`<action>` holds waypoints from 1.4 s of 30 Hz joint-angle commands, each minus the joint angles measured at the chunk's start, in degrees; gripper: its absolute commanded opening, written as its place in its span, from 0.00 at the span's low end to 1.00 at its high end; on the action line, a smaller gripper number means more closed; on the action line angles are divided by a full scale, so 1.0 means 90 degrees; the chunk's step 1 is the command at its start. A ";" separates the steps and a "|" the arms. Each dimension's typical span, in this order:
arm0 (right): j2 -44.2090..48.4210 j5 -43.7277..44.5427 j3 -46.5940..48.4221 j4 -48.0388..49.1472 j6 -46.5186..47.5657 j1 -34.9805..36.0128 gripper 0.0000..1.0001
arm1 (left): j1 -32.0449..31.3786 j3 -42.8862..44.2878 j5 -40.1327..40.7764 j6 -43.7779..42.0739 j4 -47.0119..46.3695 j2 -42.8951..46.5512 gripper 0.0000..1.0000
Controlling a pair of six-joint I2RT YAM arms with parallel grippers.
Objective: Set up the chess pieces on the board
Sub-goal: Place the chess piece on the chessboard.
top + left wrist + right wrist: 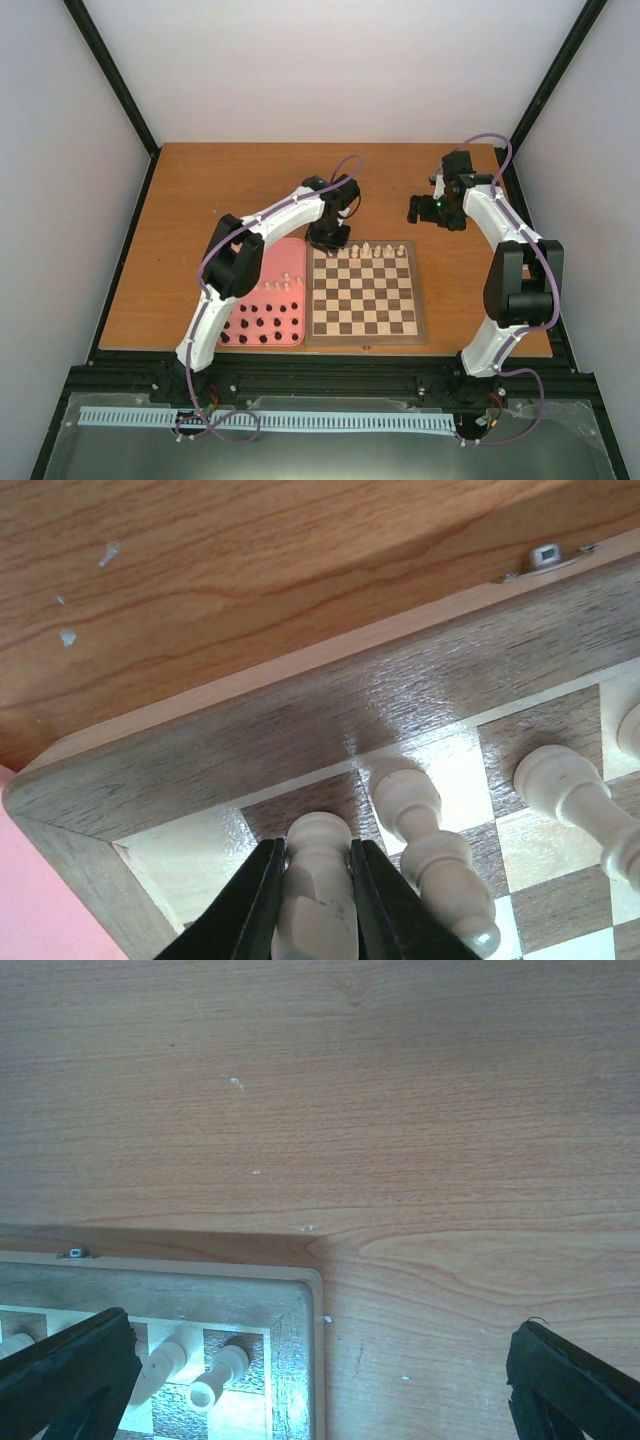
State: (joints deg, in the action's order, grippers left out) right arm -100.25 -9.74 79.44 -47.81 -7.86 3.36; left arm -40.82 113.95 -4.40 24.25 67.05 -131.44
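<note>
Between the narrow-set fingers of the left gripper (316, 852) sits a cream chess piece (318, 905), its long axis running along the fingers, base pointing down at a dark square next to the far-left corner of the board (300, 720). Neighbouring chess pieces (430, 850) stand upright just beside it. Off the far-right corner, the right gripper (315, 1380) hangs spread wide, holding nothing, over the table (350, 1080).

chess pieces (366, 249) line far row, board (362, 300) middle open
</note>
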 commanded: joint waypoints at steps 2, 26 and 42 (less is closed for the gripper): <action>-0.0019 -0.0015 0.0050 0.0029 0.0073 -0.0058 1.00 | -0.0074 0.0168 -0.0006 0.0013 0.0070 -0.0025 0.21; -0.0021 -0.0040 0.0025 0.0048 0.0081 -0.0060 1.00 | -0.0074 0.0356 0.0196 -0.0065 0.0240 0.0156 0.33; -0.0014 -0.0075 0.0053 0.0039 0.0082 -0.0060 1.00 | -0.0079 0.0709 0.0331 -0.0089 0.0390 0.0191 0.37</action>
State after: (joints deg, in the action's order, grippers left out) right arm -100.25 -9.96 79.44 -47.79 -7.75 3.36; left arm -40.88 116.53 -2.52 24.10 68.99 -131.41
